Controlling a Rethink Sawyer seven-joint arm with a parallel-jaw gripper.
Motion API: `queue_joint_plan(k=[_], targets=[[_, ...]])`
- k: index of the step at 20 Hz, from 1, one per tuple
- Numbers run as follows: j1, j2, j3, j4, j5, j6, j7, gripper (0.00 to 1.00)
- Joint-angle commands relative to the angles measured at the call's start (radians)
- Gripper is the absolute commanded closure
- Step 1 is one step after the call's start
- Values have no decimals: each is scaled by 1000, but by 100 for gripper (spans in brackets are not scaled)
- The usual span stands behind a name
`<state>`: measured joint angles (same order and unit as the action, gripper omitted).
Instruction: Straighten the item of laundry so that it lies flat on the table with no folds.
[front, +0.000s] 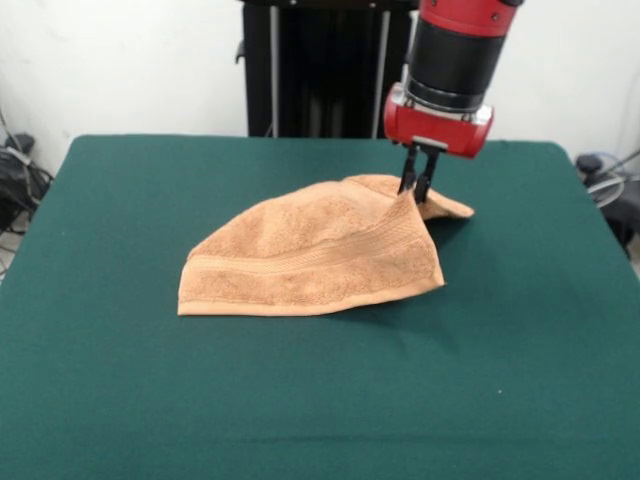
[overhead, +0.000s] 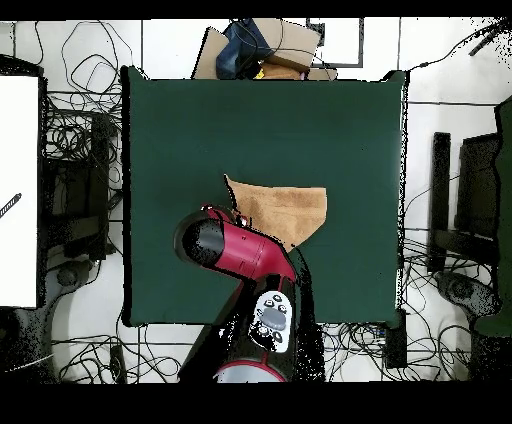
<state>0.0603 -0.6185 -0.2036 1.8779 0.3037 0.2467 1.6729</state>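
In the front view you see the orange-tan terry towel (front: 300, 262) lying near the middle of the dark green table (front: 300, 400), a little toward the far side and right of centre. It is not flat: it is folded over on itself into a rough triangle, with a long hemmed edge and a woven band stripe running along the near side, and the cloth rises from that edge to a peak at the upper right. At that peak your gripper (front: 417, 190) has its two dark fingers drawn together and pinched on the towel, holding the cloth up off the table so it drapes down in a slope to the left and front. Behind the raised peak a second flap of the towel hangs above the felt, reaching out to the right of the fingers, and a dark shadow sits under the lifted right corner. The red gripper body and black wrist stand straight above the pinch point. In the overhead view the towel (overhead: 285, 212) shows as a tan wedge at the middle of the table (overhead: 200, 130), with a pointed corner at its upper left and a straighter edge on its right, and the red and black arm (overhead: 235, 250) crosses over its lower left part, hiding the gripper itself. Tangled cables lie on the floor (overhead: 80, 150) all round the table.
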Motion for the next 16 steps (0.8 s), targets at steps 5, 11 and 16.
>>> queue_joint_plan(k=[5,11,16], targets=[[21,-45,-9,-13,47,163,255,100],[31,-48,-29,-33,54,203,273,100],[28,-52,-29,-33,62,209,273,100]])
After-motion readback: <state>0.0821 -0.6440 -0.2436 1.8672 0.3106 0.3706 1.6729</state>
